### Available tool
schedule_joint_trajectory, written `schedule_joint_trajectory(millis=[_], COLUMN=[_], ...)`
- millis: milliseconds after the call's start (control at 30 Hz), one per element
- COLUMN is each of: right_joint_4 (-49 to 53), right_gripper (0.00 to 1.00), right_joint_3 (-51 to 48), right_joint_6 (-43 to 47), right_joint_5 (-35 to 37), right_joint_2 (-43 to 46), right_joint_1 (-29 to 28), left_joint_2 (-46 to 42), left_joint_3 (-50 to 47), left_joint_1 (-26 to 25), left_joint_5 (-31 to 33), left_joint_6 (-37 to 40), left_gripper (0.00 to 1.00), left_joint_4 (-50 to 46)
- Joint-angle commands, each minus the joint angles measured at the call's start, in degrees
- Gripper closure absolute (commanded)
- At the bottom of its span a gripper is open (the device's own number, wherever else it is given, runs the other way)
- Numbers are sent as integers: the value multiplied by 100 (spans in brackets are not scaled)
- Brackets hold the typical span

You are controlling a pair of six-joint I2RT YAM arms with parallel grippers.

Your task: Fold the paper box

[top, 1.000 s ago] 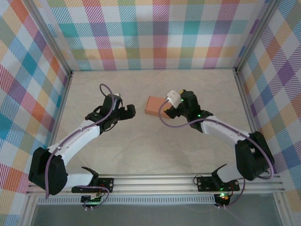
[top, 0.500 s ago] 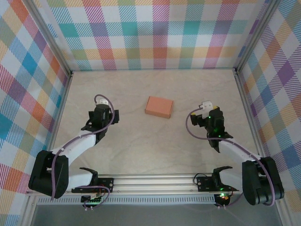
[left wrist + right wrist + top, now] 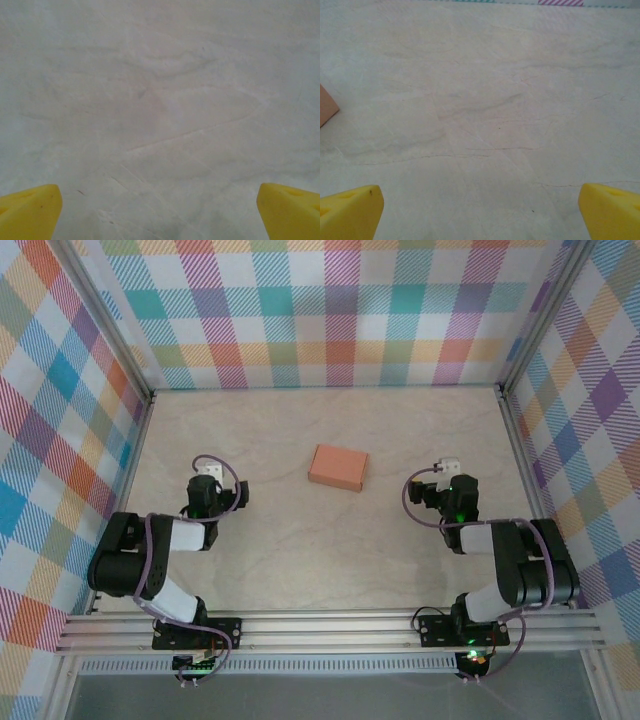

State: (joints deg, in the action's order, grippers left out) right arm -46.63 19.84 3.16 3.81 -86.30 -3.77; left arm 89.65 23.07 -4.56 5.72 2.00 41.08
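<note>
Paper box (image 3: 338, 467) lies between, well apart from, the spread empty left fingers (image 3: 30, 212) and right fingers (image 3: 610, 210).

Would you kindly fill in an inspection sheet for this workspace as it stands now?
Surface: pale marbled table, bare around the box.
Job's things: paper box, folded shut, lying flat mid-table, nothing touching it.
Clutter: nothing seen.
Pincers: left pincer open, empty; right pincer open, empty; both apart from the box.
Cables: purple cables looped at each wrist, off the box.
Surroundings: plaid walls on three sides; metal rail at the near edge.
</note>
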Motion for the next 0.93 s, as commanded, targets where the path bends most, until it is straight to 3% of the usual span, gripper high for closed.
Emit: schedule_joint_trajectory(millis=[0,900], right_joint_4=[-13,-136], right_gripper=[0,0], right_joint_3=[371,346], right_joint_6=[-392,-417], right_joint_5=[-285,-408], right_joint_2=[-139,-154], right_joint_1=[261,367], left_joint_2=[9,5], left_joint_3=[138,145], left_joint_1=[104,102], left_joint_5=[-212,-216], left_joint_6=[-12,-6], left_gripper=[0,0], left_joint_4=[473,422])
